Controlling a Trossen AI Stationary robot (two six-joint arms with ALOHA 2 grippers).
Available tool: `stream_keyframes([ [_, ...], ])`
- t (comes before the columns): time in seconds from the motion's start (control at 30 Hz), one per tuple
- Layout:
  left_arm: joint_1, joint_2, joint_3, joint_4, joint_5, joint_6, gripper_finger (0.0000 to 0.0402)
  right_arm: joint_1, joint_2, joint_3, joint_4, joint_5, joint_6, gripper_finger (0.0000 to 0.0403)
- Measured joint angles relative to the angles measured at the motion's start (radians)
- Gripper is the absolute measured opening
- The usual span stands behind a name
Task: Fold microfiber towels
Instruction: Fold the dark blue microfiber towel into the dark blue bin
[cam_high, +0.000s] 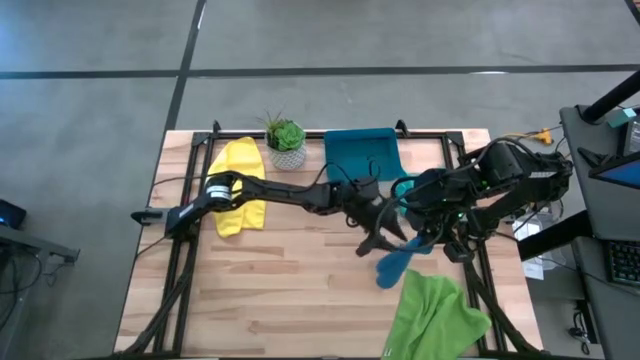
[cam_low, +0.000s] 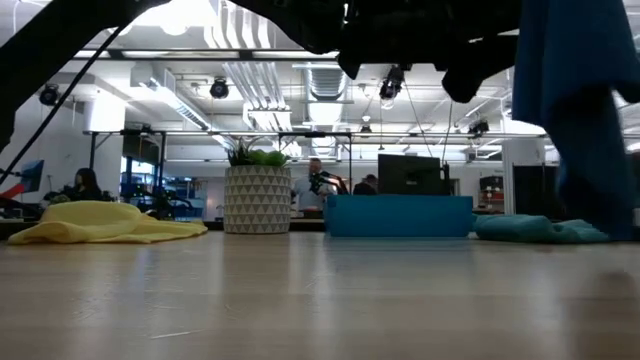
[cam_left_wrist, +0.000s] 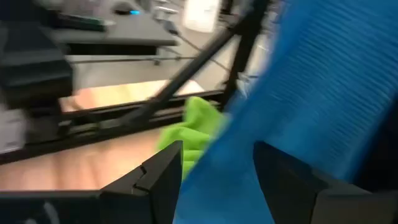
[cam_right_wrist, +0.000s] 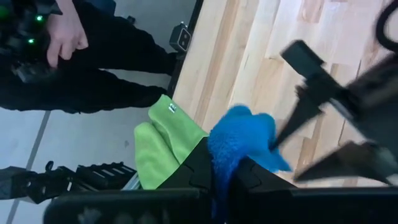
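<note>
Setting: wooden table (cam_high: 300, 290) on a grey concrete floor; in the low view an open office shows behind it, with people seated far off.
Landmark: teal tray (cam_high: 362, 152) at the table's far edge, about midway across.
Green towel (cam_high: 436, 317): nearest the camera, at the near edge, well to the right of the tray, crumpled and hanging partly over the edge; also seen in the right wrist view (cam_right_wrist: 163, 143).
Blue towel (cam_high: 400, 260): held up off the table, in front of the tray and slightly to its right, just beyond the green towel; it hangs as a tall blue fold in the low view (cam_low: 580, 110).
Right gripper (cam_right_wrist: 222, 177): in front of the tray to its right, fingers pressed together on the blue towel's upper bunch.
Left gripper (cam_high: 385, 238): in front of the tray, beside the right gripper; fingers (cam_left_wrist: 158, 180) spread, with blue cloth lying between them; whether they grip it cannot be told.
Teal towel (cam_low: 535, 229): bunched on the table just right of the tray.
Yellow towel (cam_high: 238, 185): crumpled well left of the tray, near the far edge.
Plant (cam_high: 286, 142): potted, between yellow towel and tray.
Person: a hand (cam_right_wrist: 62, 34) and dark clothing beyond the table's edge, in the right wrist view.
</note>
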Motion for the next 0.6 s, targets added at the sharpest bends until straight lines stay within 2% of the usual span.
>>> stream_keyframes([
  [0.27, -0.016, 0.000, -0.009, 0.009, 0.009, 0.012, 0.0183, 0.000, -0.004, 0.000, 0.002, 0.000, -0.002, 0.0009],
  [0.33, -0.016, 0.000, -0.009, 0.007, 0.008, 0.010, 0.0172, -0.001, -0.006, 0.000, 0.003, 0.000, -0.002, 0.0009],
  [0.43, -0.019, 0.000, -0.009, -0.019, 0.009, -0.016, 0.0117, -0.001, -0.008, 0.000, 0.002, 0.002, -0.002, 0.0009],
  [0.53, -0.020, -0.004, -0.009, -0.107, 0.014, -0.020, 0.0028, -0.001, -0.011, 0.000, 0.002, 0.009, -0.002, 0.0009],
  [0.6, -0.019, -0.010, -0.009, -0.159, 0.013, -0.019, 0.0012, -0.001, -0.015, 0.000, 0.000, 0.026, -0.002, 0.0009],
])
